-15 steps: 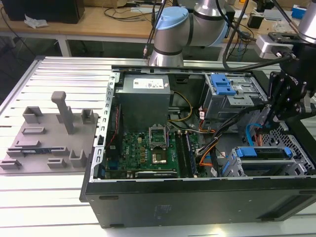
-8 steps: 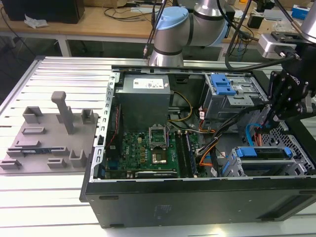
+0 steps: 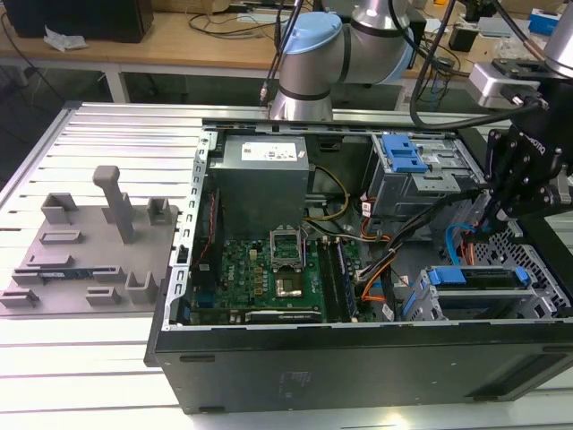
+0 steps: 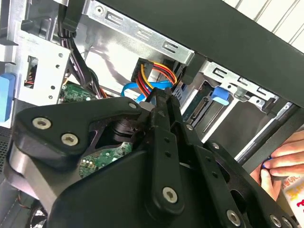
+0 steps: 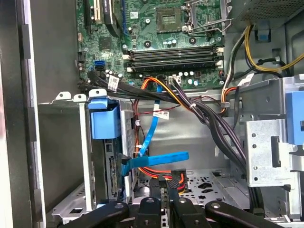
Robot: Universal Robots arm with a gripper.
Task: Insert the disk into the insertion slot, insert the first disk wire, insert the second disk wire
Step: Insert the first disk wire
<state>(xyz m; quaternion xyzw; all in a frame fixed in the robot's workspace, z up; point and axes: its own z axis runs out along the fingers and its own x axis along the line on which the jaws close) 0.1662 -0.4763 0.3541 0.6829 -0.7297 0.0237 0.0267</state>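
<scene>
The disk [image 3: 488, 279] lies inside the insertion slot [image 3: 430, 309] of the grey cage at the case's front right, its blue carrier tab [image 5: 103, 121] facing out. A flat blue wire [image 5: 154, 160] runs to the disk's rear connector edge [image 5: 115, 173] and looks plugged in there. My gripper [image 5: 166, 190] is shut on a black plug [image 5: 175, 178] with red, orange and yellow wires [image 4: 156, 76], a short way from the disk's rear. In the exterior view the gripper [image 3: 491, 222] hangs just above the cage.
The open computer case [image 3: 358, 358] holds a motherboard [image 3: 269, 273], a power supply [image 3: 264, 184] and a taller cage with a blue latch [image 3: 403, 157]. Thick black cable bundles [image 5: 213, 118] cross beside the plug. A person's hand [image 4: 280, 164] rests outside the case wall.
</scene>
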